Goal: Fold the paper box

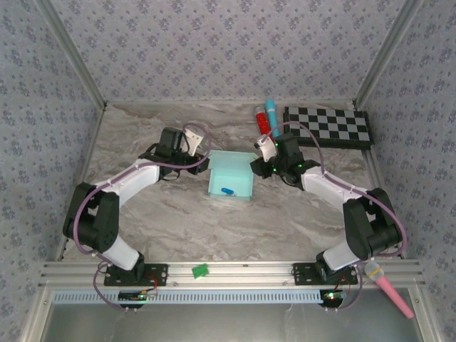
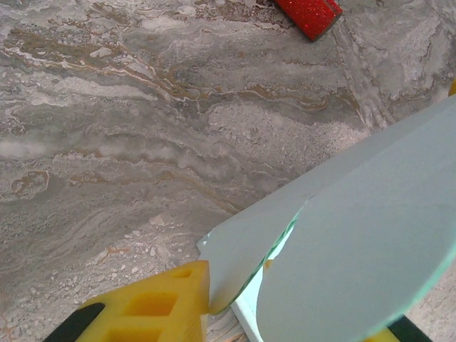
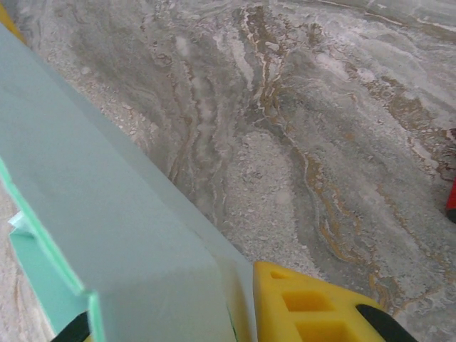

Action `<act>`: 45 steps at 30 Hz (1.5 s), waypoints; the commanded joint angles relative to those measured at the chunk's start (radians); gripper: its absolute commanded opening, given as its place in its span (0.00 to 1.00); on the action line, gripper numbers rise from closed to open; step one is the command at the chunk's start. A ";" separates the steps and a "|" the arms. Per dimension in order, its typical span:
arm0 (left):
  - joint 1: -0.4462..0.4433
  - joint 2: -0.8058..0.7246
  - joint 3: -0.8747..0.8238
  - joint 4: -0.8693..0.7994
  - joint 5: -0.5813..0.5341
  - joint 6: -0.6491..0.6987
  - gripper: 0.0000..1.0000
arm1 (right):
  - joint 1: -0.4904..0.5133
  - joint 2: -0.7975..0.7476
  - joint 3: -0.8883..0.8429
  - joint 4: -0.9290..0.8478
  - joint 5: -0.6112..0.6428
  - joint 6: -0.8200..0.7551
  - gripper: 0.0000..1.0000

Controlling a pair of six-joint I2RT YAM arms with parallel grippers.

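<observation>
Fingers (image 2: 160, 306) of left gripper (image 2: 296, 313), right gripper (image 3: 171, 303) straddle paper box (image 1: 231, 184) walls; clamping unclear; tips cropped.

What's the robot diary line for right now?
paper box: sides up | left pincer: straddling its left wall | right pincer: straddling its right wall | grip: unclear

The paper box (image 1: 231, 174) — pale mint-blue card, walls raised, top open — sits in the middle of the bench (image 1: 178, 221).
</observation>
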State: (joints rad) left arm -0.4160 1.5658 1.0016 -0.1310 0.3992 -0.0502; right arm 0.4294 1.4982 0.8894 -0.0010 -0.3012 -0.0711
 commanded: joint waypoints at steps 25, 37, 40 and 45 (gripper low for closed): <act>-0.015 -0.017 0.004 0.005 0.024 0.059 0.36 | -0.024 -0.042 0.004 -0.102 0.006 -0.009 0.36; -0.015 -0.025 -0.003 0.007 0.025 0.042 0.25 | -0.023 -0.067 -0.021 -0.087 0.030 0.017 0.16; -0.019 -0.033 -0.009 0.010 0.020 0.034 0.21 | -0.017 -0.070 -0.032 -0.061 0.037 0.032 0.13; -0.030 -0.041 -0.016 0.017 0.001 0.016 0.19 | 0.006 -0.070 -0.047 -0.010 0.086 0.066 0.10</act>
State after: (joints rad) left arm -0.4328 1.5467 0.9997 -0.1276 0.3977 -0.0200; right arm 0.4221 1.4487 0.8623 -0.0437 -0.2543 -0.0425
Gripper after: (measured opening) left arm 0.189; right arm 0.107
